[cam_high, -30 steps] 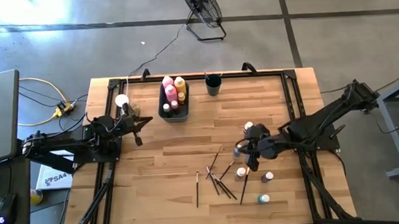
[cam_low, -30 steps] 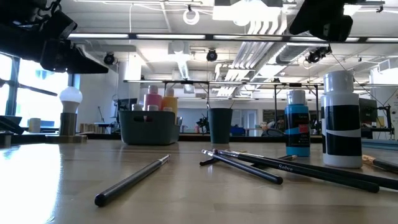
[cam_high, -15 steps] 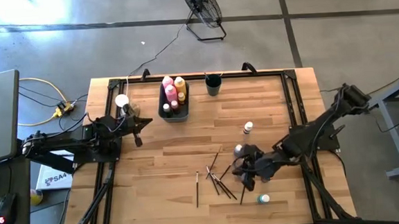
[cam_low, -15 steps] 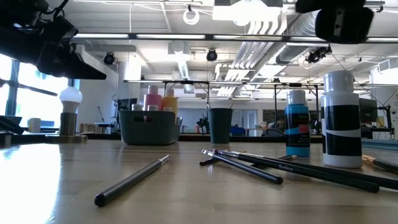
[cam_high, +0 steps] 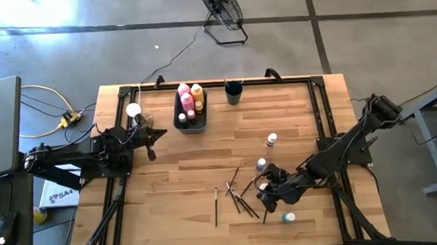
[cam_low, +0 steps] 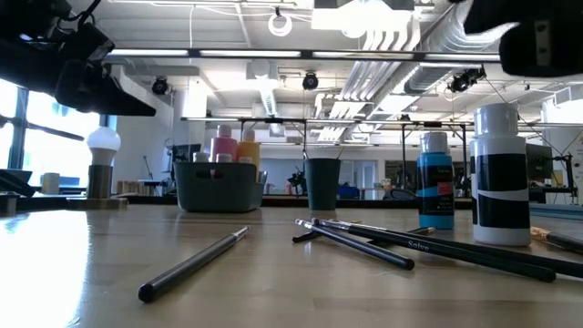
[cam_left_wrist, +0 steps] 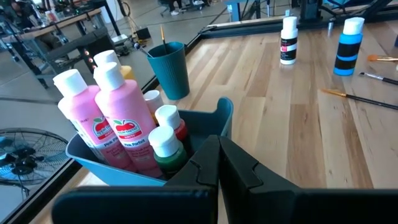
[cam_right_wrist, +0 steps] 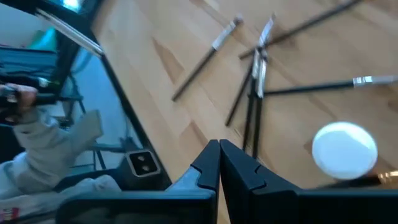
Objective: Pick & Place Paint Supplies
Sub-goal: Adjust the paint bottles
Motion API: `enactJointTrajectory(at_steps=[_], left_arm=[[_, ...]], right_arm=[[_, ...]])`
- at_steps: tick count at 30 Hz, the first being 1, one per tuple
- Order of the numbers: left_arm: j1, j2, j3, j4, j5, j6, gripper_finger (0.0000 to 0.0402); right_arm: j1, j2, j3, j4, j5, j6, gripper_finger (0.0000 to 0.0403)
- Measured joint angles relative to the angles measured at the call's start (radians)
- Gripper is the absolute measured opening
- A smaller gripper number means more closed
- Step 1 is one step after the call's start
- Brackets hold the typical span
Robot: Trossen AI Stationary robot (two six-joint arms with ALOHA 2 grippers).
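Hovering over paintbrushes (cam_high: 242,195) — right gripper (cam_high: 264,201), shut

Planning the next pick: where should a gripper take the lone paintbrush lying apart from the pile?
Grip the lone paintbrush at mid-handle, coming straight down from above with the fingers across its length. It lies flat on the table, thin, clear of the crossed brushes.

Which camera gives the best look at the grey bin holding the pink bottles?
The left wrist view: the grey bin is large and close, its pink bottles readable. The high view shows it small from above, the low view from the side far off, and the right wrist view not at all.
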Motion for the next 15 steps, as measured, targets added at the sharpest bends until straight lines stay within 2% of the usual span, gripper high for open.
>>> enactJointTrajectory(at_steps=[7, 15], left_arm=[[0.000, 0.000, 0.000, -0.003, 0.000, -0.019, 0.0000], [0.000, 0.000, 0.000, -0.010, 0.000, -0.019, 0.0000]], right_arm=[[-0.008, 0.089, 0.037, -0.046, -0.036, 0.019, 0.0003], [-0.009, 0.222, 0.308, -0.381, -0.037, -0.091, 0.0003]])
